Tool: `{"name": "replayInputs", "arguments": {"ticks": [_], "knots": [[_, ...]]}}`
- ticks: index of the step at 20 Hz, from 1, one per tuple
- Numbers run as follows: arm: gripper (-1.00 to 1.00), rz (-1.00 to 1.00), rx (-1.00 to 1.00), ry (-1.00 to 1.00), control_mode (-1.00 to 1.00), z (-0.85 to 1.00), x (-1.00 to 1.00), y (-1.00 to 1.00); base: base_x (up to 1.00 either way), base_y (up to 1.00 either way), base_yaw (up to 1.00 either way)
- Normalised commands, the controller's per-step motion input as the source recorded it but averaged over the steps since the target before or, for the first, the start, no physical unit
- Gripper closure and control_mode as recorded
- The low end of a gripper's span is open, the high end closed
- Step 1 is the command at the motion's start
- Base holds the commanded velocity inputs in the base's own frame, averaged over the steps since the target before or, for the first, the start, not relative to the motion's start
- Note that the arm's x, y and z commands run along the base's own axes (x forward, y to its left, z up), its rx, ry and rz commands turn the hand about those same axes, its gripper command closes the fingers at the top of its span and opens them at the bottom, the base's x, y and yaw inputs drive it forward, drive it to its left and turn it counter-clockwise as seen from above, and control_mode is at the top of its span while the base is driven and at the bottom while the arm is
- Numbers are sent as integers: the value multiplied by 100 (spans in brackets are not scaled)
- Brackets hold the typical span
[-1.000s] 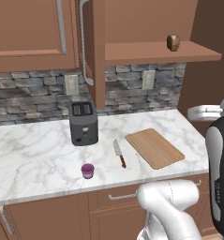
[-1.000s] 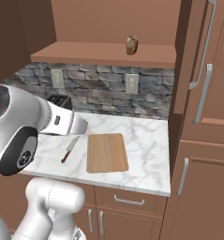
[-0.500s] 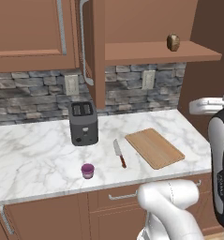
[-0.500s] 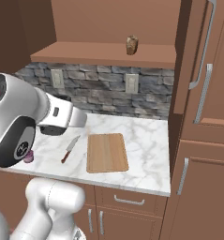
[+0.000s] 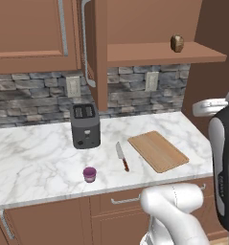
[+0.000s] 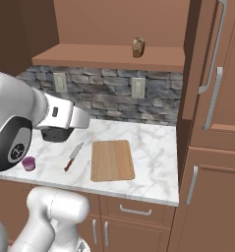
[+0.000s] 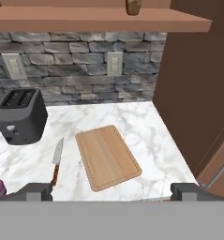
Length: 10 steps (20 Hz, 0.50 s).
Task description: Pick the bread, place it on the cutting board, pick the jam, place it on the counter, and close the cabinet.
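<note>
The bread (image 5: 177,43) sits on the open wooden shelf, also at the top of the hand view (image 7: 133,6) and in the right base view (image 6: 138,47). The cutting board (image 5: 158,150) (image 6: 112,160) (image 7: 108,156) lies bare on the white marble counter (image 5: 34,162). The purple jam (image 5: 89,174) (image 6: 28,163) stands on the counter near its front edge, left of the board. One door of the cabinet (image 5: 100,57) stands open, edge-on, left of the shelf. My gripper (image 7: 113,192) is open and empty, hovering above the front of the counter and facing the board.
A dark toaster (image 5: 85,126) stands by the stone backsplash. A red-handled knife (image 5: 122,156) lies between the jam and the board. A tall brown cabinet (image 6: 215,123) walls off the counter's right end. My arm (image 6: 55,115) reaches over the counter's right part.
My arm has swung, rising and shifting at the edge of both base views, which uncovers the jam in the right base view. Nothing on the counter has moved. The gripper stays open.
</note>
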Motion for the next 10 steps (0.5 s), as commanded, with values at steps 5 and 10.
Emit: {"name": "replayInputs", "arguments": {"ticks": [5, 10], "knots": [[-100, 0, -3, 5, -100, 10, 0, 0, 0, 0, 0], [-100, 0, 0, 4, -100, 20, 0, -2, 0, 0, 0]]}}
